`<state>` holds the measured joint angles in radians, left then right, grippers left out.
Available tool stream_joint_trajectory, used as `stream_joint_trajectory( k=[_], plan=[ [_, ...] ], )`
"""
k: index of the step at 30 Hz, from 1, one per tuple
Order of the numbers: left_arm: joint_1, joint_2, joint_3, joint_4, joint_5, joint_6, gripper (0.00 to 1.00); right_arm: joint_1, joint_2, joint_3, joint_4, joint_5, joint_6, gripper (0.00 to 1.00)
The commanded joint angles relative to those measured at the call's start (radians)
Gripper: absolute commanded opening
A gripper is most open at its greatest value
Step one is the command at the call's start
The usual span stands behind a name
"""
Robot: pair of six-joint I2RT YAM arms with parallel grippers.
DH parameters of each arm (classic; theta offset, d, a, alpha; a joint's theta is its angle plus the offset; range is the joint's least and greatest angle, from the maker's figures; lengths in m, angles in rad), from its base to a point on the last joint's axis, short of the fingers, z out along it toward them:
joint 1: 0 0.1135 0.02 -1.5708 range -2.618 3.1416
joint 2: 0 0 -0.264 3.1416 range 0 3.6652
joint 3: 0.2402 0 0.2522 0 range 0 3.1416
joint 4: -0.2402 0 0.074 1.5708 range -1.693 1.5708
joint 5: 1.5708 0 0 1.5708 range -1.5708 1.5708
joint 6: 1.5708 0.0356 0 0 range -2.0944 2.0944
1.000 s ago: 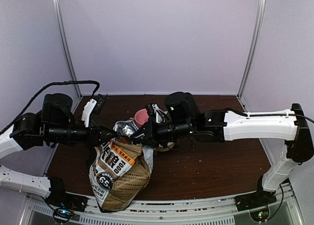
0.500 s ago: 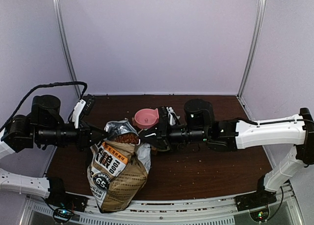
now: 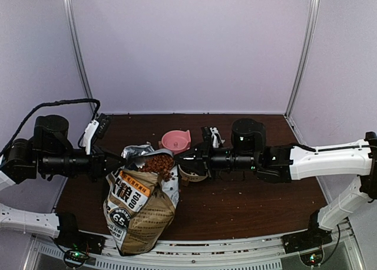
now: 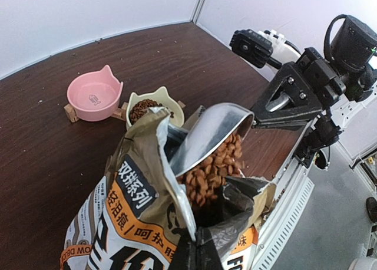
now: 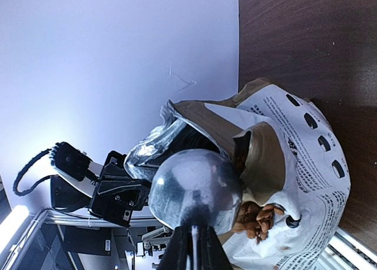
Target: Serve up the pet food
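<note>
The pet food (image 3: 158, 162) is a heap of reddish-brown kibble in a silver scoop (image 4: 207, 131) at the open mouth of the printed bag (image 3: 138, 205). My right gripper (image 3: 185, 160) is shut on the scoop's handle and holds the scoop tipped on its side at the bag's top; the scoop's rounded back (image 5: 197, 190) and spilling kibble (image 5: 258, 217) fill the right wrist view. My left gripper (image 3: 115, 163) is shut on the bag's torn top edge (image 4: 197, 246) and keeps it upright. More kibble (image 4: 212, 167) lies under the scoop inside the bag.
A pink cat-shaped bowl (image 3: 175, 140) stands behind the bag, empty (image 4: 94, 96). A cream cat-shaped bowl (image 4: 162, 97) next to it holds some kibble and lies partly under my right gripper (image 3: 192, 172). Loose pellets (image 3: 235, 181) dot the brown table.
My right arm has drawn back to the right and the scoop has come up out of the bag heaped with kibble. My left arm shifted left with the bag's edge.
</note>
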<state>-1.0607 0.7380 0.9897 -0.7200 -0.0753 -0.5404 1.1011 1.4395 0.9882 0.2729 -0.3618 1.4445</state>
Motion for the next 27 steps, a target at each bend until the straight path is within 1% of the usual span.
stream_joint_trajectory(
  k=[1,8,13,15,16,17,21,23,27],
  plan=[
    [0.01,-0.019,0.043,0.136,-0.078,0.001,0.0,-0.007,-0.029,-0.007,0.002,0.003,0.016,0.0],
    [0.009,-0.011,0.041,0.145,-0.08,-0.003,0.0,-0.005,0.026,0.071,-0.072,0.012,-0.034,0.0],
    [0.01,-0.005,0.044,0.152,-0.085,-0.004,0.0,0.033,0.111,0.28,-0.36,0.09,-0.214,0.0],
    [0.01,-0.005,0.044,0.152,-0.092,-0.005,0.0,0.055,0.145,0.362,-0.472,0.147,-0.287,0.0],
    [0.01,-0.004,0.044,0.153,-0.098,-0.005,0.0,0.066,0.161,0.408,-0.538,0.185,-0.325,0.0],
    [0.011,-0.002,0.046,0.153,-0.109,-0.007,0.0,0.099,0.205,0.523,-0.652,0.27,-0.424,0.0],
    [0.023,0.002,0.05,0.153,-0.118,-0.007,0.0,0.169,0.282,0.712,-0.867,0.427,-0.598,0.0],
    [0.04,0.007,0.057,0.156,-0.097,0.004,0.0,0.196,0.315,0.792,-0.962,0.523,-0.661,0.0],
    [0.111,0.04,0.087,0.188,0.007,0.047,0.0,0.203,0.363,0.876,-1.099,0.615,-0.695,0.0]
  ],
)
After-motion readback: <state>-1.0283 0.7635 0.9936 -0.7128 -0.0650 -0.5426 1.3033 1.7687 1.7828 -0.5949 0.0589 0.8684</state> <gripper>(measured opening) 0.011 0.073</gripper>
